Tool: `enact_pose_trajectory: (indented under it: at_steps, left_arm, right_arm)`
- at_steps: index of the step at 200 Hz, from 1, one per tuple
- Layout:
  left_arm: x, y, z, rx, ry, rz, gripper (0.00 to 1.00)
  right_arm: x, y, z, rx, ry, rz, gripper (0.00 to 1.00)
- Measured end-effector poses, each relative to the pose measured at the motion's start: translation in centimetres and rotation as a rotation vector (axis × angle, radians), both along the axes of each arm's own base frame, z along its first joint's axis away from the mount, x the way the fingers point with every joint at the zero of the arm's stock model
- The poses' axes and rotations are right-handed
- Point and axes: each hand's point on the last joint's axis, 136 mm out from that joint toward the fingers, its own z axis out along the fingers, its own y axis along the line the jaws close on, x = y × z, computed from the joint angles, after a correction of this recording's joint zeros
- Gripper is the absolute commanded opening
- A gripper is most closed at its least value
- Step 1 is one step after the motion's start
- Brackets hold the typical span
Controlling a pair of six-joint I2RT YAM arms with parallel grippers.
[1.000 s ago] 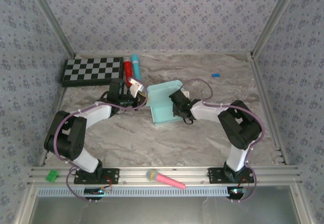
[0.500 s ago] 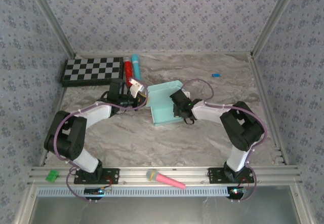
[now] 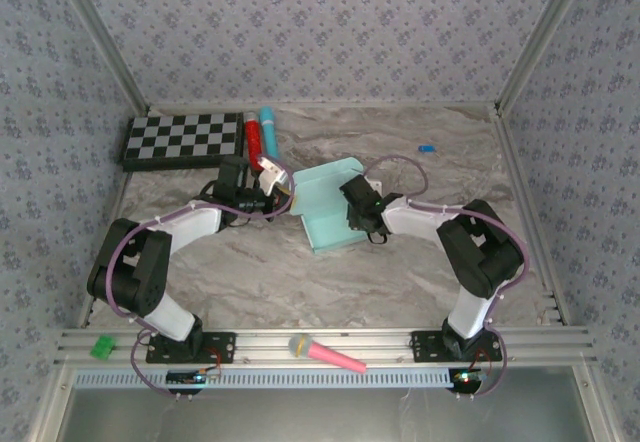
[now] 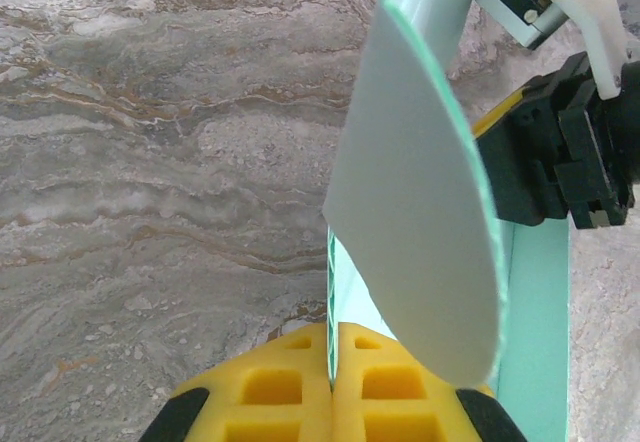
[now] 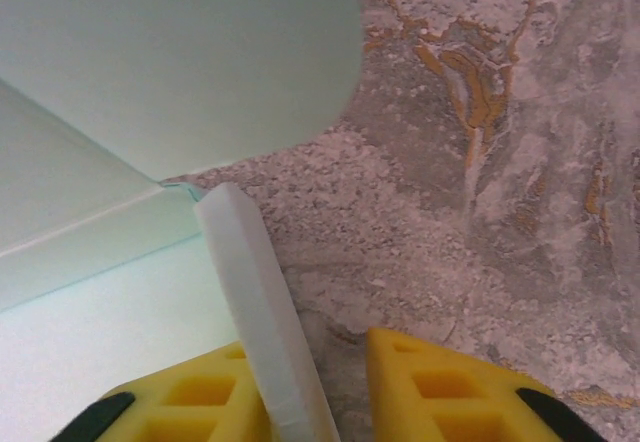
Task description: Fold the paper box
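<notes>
The paper box [image 3: 328,212], pale aqua card partly folded, lies mid-table between both arms. My left gripper [image 3: 280,188] is at its left edge; in the left wrist view the yellow pads [image 4: 290,387] are shut on a thin upright card wall [image 4: 330,292], with a curved flap [image 4: 420,212] rising beside it. My right gripper [image 3: 353,208] is at the box's right side. In the right wrist view the right gripper [image 5: 320,387] is open: a narrow flap strip [image 5: 255,312] leans on the left finger [image 5: 195,402], with bare table between it and the right one. A box panel [image 5: 150,62] stands ahead.
A checkerboard [image 3: 185,140] lies at the back left, with a red marker [image 3: 253,134] and a turquoise marker [image 3: 268,124] beside it. A small blue piece [image 3: 426,148] sits back right. A pink and yellow stick [image 3: 325,352] and a green block [image 3: 101,346] rest on the front rail.
The right gripper's jaws have parted off the flap strip. The box has turned slightly and shifted a little toward the front right. The left gripper stays shut on the card.
</notes>
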Motion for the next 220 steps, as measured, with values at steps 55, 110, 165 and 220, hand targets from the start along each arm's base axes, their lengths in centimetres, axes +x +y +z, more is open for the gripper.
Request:
enact_pose_trajectory:
  at_steps: [55, 110, 165, 220]
  left_arm:
    - [-0.2, 0.0, -0.1, 0.01, 0.002, -0.013, 0.0]
    - [0.3, -0.4, 1.0, 0.018, -0.037, -0.037, 0.0]
    - [0.7, -0.5, 1.8, 0.041, -0.074, -0.058, 0.04]
    - [0.6, -0.8, 1.1, 0.087, -0.111, -0.096, 0.24]
  right_arm:
    - [0.1, -1.0, 0.4, 0.015, -0.005, -0.041, 0.48]
    - [-0.1, -1.6, 1.1, 0.055, -0.021, -0.045, 0.54]
    - [0.2, -1.4, 1.4, 0.091, -0.038, -0.023, 0.59]
    - [0.4, -1.7, 1.3, 0.106, -0.04, -0.029, 0.62]
